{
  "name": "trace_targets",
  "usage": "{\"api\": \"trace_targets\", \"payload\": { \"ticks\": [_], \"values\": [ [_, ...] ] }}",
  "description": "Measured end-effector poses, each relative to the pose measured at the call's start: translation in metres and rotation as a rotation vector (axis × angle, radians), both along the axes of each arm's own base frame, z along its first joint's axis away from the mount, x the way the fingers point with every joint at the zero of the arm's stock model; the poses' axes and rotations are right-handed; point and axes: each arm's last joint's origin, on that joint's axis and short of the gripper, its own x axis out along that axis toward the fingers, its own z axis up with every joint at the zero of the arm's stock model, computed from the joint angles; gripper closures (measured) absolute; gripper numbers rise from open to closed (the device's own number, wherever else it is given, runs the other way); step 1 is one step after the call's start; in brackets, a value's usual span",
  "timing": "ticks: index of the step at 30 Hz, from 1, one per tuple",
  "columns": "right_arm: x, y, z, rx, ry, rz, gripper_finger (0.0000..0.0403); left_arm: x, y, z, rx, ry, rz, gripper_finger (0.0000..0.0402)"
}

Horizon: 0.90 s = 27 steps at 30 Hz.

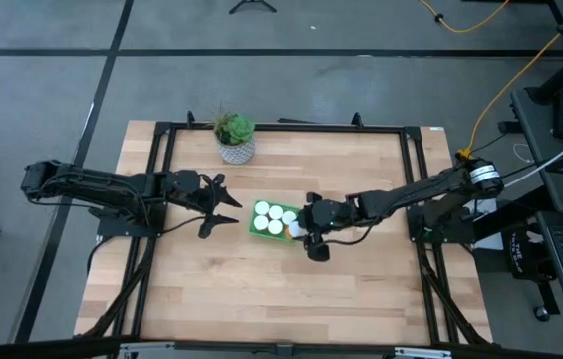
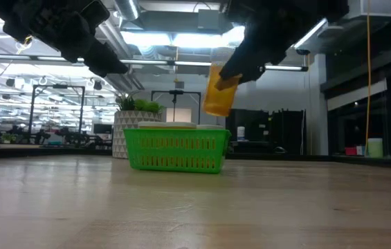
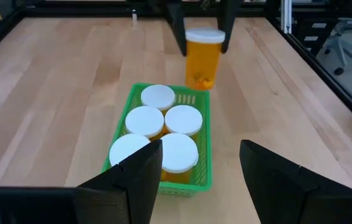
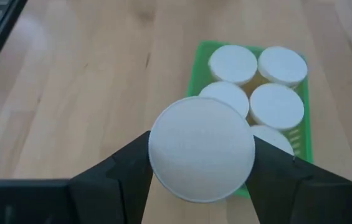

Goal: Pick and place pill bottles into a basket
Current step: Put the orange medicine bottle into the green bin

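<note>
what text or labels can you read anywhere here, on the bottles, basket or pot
None can be read.
Pill bottles: the one held by the right gripper shows a plain white cap and bare orange side; the five in the basket show blank caps.
Basket: plain green mesh wall, no label.
Plant pot: a pattern only, no letters.
Left gripper: open, unmarked.

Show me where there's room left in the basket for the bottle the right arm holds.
One slot is free: the basket corner nearest the right end effector, which holds the sixth bottle above it. Five capped bottles crowd the rest.
</note>
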Motion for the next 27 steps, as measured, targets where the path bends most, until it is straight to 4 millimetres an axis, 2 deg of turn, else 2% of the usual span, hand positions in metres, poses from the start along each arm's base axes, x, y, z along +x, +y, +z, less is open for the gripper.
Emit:
{"api": "trace_targets", "payload": {
  "ticks": [10, 27],
  "values": [
    [0.012, -0.001, -0.018, -0.018, 0.005, 0.009, 0.0185, 0.000, 0.000, 0.001, 0.076, -0.021, -0.033, 0.0192],
    [0.013, -0.009, -0.019, -0.020, 0.013, -0.015, 0.0185, 0.000, 0.000, 0.000, 0.044, -0.009, -0.019, 0.0192]
  ]
}}
